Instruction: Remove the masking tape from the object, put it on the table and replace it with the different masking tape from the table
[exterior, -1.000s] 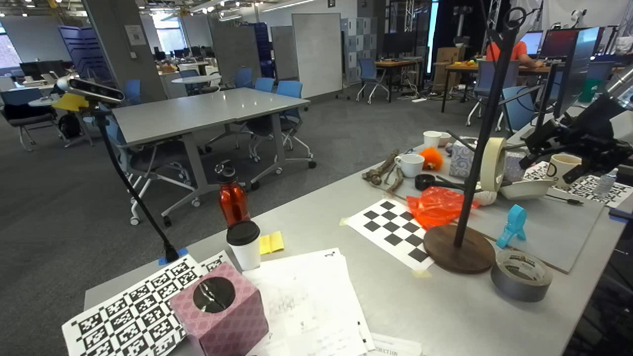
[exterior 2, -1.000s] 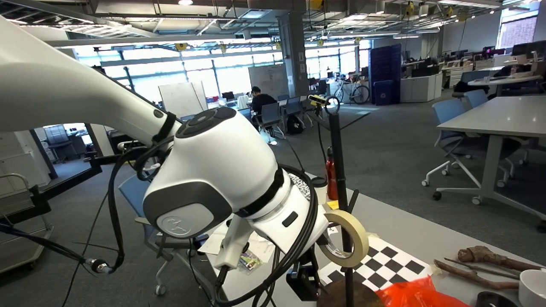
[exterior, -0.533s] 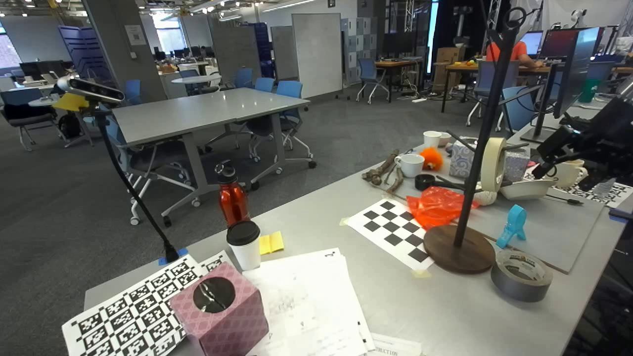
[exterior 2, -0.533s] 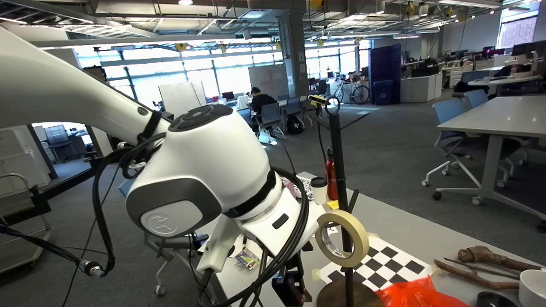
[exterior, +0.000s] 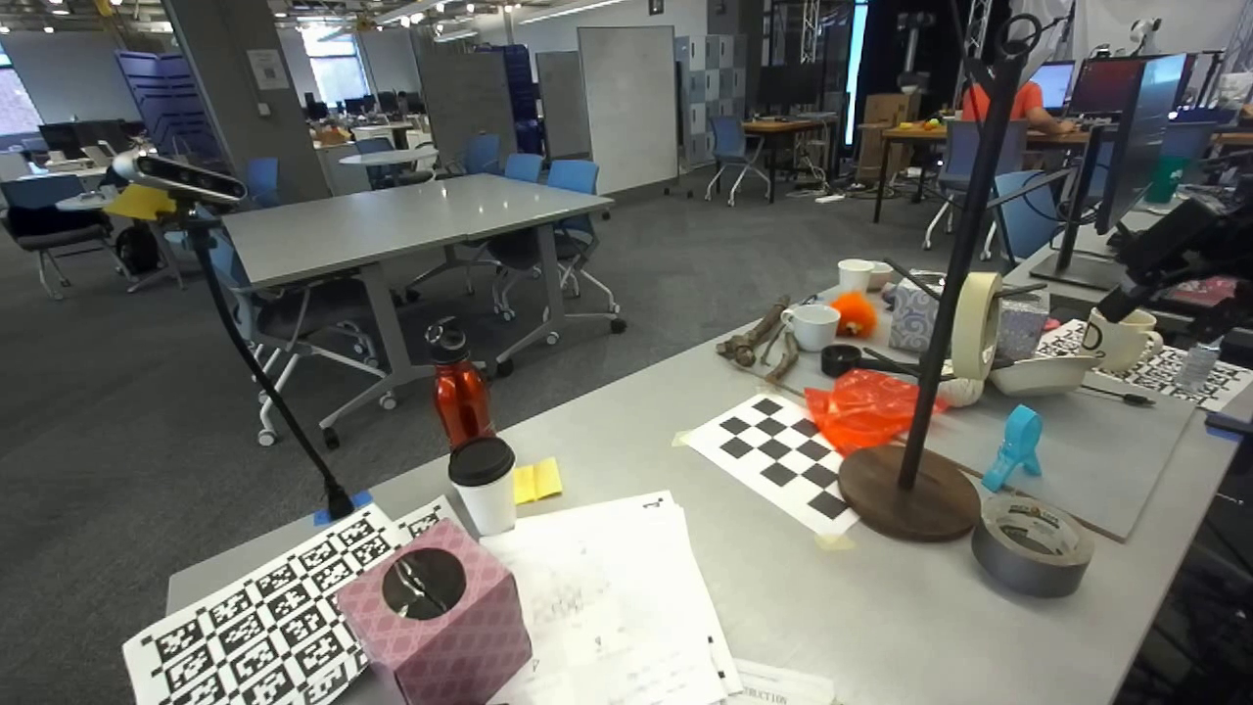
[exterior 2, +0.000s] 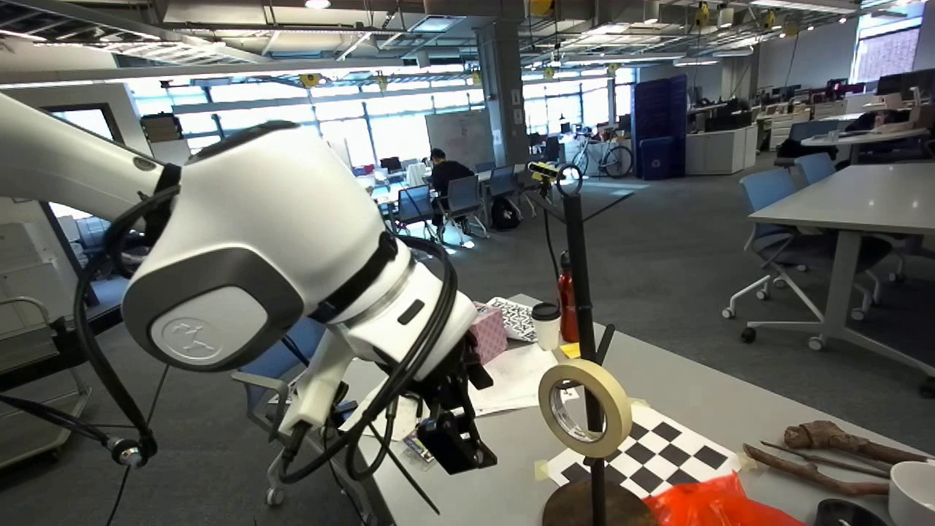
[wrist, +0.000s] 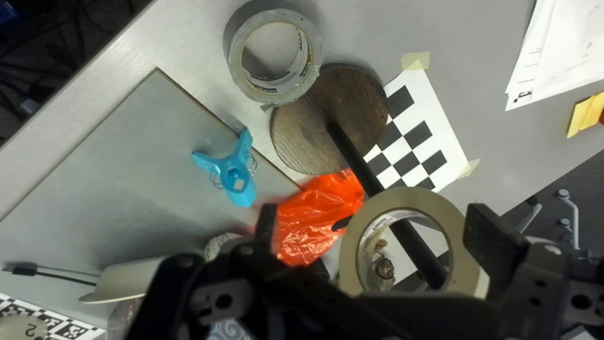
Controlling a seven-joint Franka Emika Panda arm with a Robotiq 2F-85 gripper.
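The pale masking tape (exterior: 971,328) hangs on the object, a dark rod (exterior: 945,343) rising at a slant from a round brown base (exterior: 905,507). What bears the roll is visible. In the wrist view the masking tape (wrist: 401,198) appears in the space between the widely parted fingers, but neither finger grips it. My gripper (wrist: 379,231) is open. In an exterior view the gripper (exterior 2: 471,398) is left of the masking tape (exterior 2: 619,409), with a gap between them. The base stands on the grey table (exterior: 901,607). The different masking tape is in view.
A dull grey tape roll (exterior: 1033,560) lies beside the base. Near it are a blue clip (exterior: 1016,446), orange-red plastic (exterior: 866,406), a thin grey board (exterior: 1096,460) and a checkerboard sheet (exterior: 778,455). Behind stand a white bowl (exterior: 1043,375) and a mug (exterior: 1121,338).
The arm has drawn back from the rod, moving left in an exterior view where its wrist earlier overlapped the roll's edge. The masking tape stays hanging in place.
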